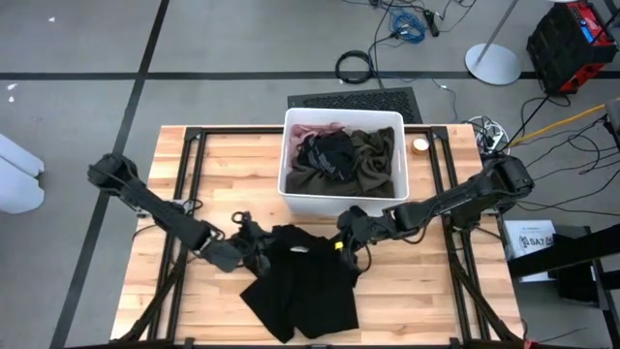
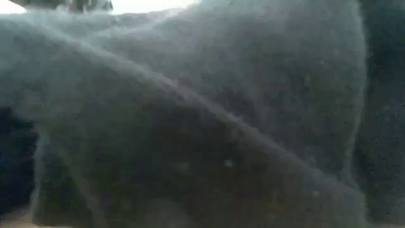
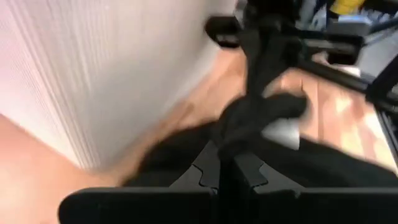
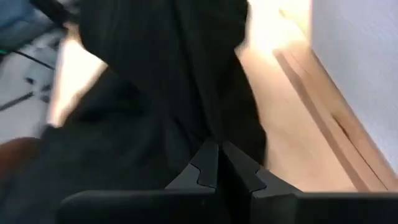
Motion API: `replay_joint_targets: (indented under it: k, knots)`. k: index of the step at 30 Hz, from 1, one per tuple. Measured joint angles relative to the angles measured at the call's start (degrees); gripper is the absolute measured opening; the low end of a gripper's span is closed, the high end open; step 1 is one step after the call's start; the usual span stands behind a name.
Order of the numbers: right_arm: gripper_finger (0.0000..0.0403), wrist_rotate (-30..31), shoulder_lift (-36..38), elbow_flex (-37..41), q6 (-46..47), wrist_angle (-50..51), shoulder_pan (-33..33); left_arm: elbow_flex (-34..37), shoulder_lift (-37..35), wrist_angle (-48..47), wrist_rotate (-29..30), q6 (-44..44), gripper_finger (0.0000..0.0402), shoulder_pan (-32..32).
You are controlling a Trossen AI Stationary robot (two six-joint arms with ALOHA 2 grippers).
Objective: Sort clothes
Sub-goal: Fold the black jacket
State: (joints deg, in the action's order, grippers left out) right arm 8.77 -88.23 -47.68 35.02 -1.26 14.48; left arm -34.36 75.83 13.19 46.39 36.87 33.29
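Little readable text, label, brand, number or sign anywhere in the four views. Two candidates: light lettering on a dark garment in the white bin, and a small white box at about 3 o'clock off the table's edge in the high view, bearing large dark print starting with 'SA'. Low view filled by dark fabric close to the lens, with no markings. Both wrist views showing no lettering either.

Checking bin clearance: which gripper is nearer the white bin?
Right. The right gripper, shut on the black garment, sits just below the white bin at its front wall. The left gripper, also shut on the garment, is further out to the left.
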Motion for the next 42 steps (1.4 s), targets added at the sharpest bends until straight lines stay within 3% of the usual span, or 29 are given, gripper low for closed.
replay_joint_targets:
  k: [9,12,21,29,36,39,42]
  knots:
    - [0.0,-0.73,-0.06,3.26,1.45,-4.58,-0.07,0.23,12.95,7.7,-7.04,4.89,0.001,-0.32]
    - [0.0005,-4.23,-0.06,3.26,2.05,-4.22,-0.08,0.23,15.84,11.68,-9.49,6.26,0.001,-0.32]
    - [0.0105,-12.65,-0.06,3.26,9.02,-3.24,1.24,0.21,18.91,17.58,-14.88,7.82,0.001,-0.28]
    - [0.0129,-5.81,2.18,3.21,13.81,1.52,6.84,0.19,18.93,17.77,-16.25,7.8,0.001,-0.17]
    - [0.0147,-4.74,1.64,3.24,26.57,3.49,15.49,0.19,18.93,17.88,-17.74,7.84,0.001,-0.03]
    - [0.0158,-0.5,1.34,3.24,25.25,-0.98,21.02,0.19,18.93,17.9,-17.72,7.63,0.001,-0.02]
    - [0.016,7.31,1.02,3.21,18.0,-5.8,26.71,0.19,18.93,17.93,-17.7,7.37,0.001,-0.05]
